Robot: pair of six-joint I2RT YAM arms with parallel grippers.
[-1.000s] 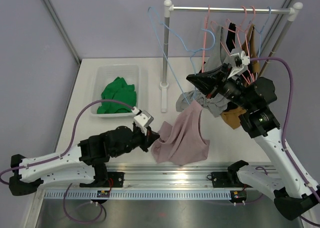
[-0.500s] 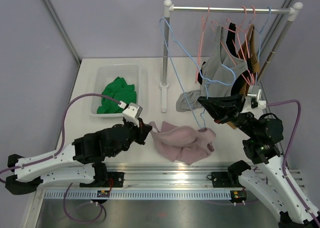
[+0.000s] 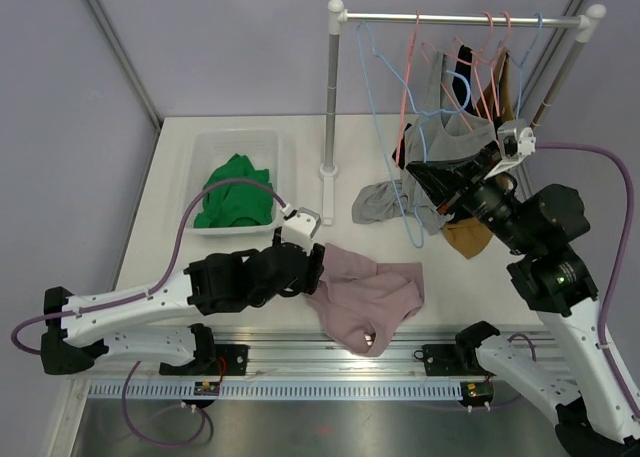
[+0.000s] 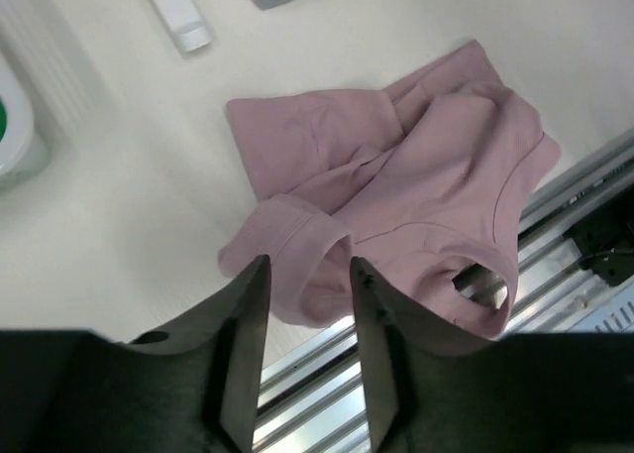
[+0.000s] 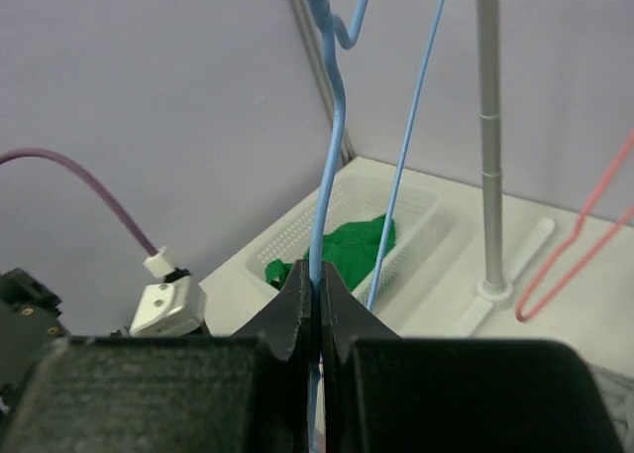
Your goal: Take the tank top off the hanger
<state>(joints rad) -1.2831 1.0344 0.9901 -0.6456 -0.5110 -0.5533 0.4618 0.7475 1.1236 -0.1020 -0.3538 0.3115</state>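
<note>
Table (image 3: 450,277) now bearing dropped tank top (image 3: 365,292), right gripper (image 5: 317,284) raising hanger (image 5: 330,166)

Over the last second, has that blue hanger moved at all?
Yes. The blue hanger moved right: in the top view its far corner was left of the white post, now it is right of it.
</note>
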